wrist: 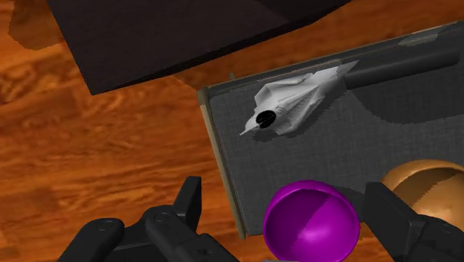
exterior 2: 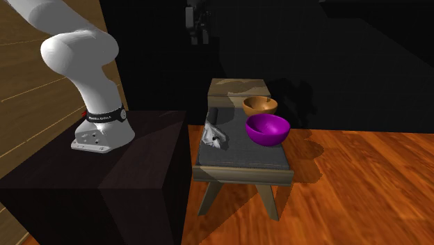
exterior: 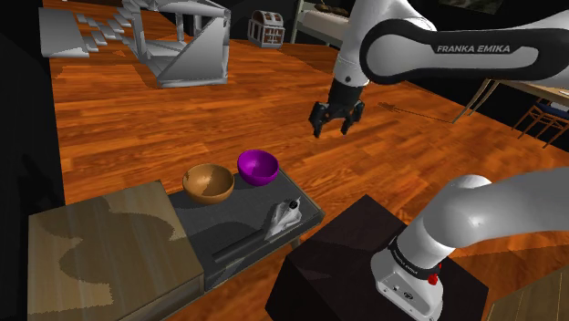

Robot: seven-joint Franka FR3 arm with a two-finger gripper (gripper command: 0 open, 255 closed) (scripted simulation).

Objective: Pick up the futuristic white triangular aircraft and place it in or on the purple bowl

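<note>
Tool: wide open, empty, raised well clear of the desk.
Aircraft: flat on the desk, at the edge facing the stand, near a corner.
Risk: off-centre closure likely pushes the tapered hull over that edge.

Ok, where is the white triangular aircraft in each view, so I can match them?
Shoulder view: the white aircraft lies low centre on the dark table, right of and below the purple bowl.
Second exterior view: the aircraft is at centre, by the table's left edge, left of the purple bowl.
Wrist view: the aircraft lies between the purple bowl and the black stand.
Shared landmark: the purple bowl.
</note>
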